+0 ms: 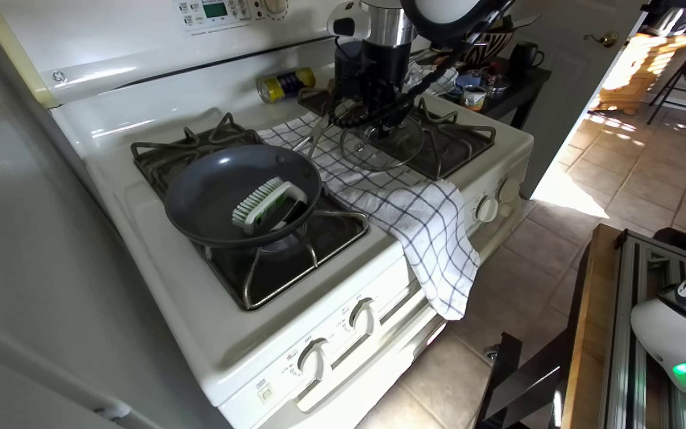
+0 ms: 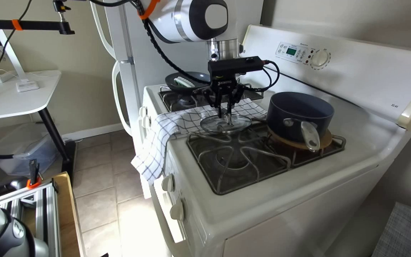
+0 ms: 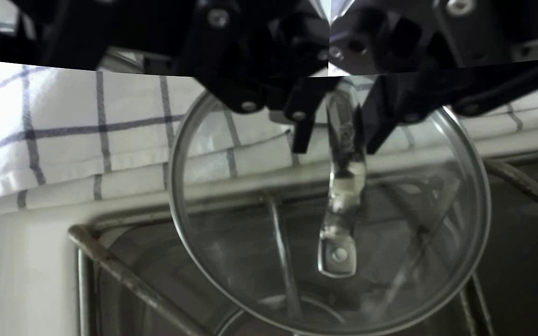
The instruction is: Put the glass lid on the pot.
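Lid (image 3: 339, 214) off pot (image 2: 293, 116), brush (image 1: 267, 207) in pan (image 1: 212, 190)

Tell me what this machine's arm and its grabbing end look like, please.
The arm is white and rounded, with dark grey trim. A silvery collar leads to the black gripper, which carries small pale lettering and has slim, hinged black fingers. An orange strap crosses the arm, near a ribbed black cable.

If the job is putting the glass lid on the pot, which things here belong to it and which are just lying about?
Part of the job:
glass lid
pot
gripper

Just lying about:
frying pan
scrub brush, in the pan
checked towel
yellow canister
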`<move>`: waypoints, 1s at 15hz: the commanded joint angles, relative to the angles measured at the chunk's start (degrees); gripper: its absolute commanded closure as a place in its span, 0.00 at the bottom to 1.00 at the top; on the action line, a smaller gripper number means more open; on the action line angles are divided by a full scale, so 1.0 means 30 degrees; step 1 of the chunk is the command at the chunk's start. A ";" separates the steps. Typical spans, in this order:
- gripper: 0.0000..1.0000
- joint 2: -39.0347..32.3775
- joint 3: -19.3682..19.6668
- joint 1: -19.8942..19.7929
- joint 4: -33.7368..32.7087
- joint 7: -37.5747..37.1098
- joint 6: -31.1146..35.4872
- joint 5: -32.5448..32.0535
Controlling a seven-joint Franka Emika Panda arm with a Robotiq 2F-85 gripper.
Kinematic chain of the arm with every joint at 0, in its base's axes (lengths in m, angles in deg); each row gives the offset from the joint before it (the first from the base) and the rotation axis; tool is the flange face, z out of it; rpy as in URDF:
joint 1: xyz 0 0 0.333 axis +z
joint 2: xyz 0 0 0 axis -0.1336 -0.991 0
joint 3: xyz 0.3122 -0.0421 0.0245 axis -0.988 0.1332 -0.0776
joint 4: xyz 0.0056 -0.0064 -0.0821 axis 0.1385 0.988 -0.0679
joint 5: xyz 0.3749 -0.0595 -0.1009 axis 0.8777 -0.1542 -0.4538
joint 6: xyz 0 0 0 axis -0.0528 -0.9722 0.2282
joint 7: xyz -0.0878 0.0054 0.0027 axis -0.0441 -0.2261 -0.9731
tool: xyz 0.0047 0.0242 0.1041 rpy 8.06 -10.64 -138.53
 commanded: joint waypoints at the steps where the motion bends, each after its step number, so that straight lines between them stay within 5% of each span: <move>1: 0.98 0.0040 -0.0235 -0.0092 -0.0076 -0.0145 -0.0631 0.0311; 15: 0.95 0.2059 0.0050 -0.0307 0.0504 0.0031 -0.2205 0.0019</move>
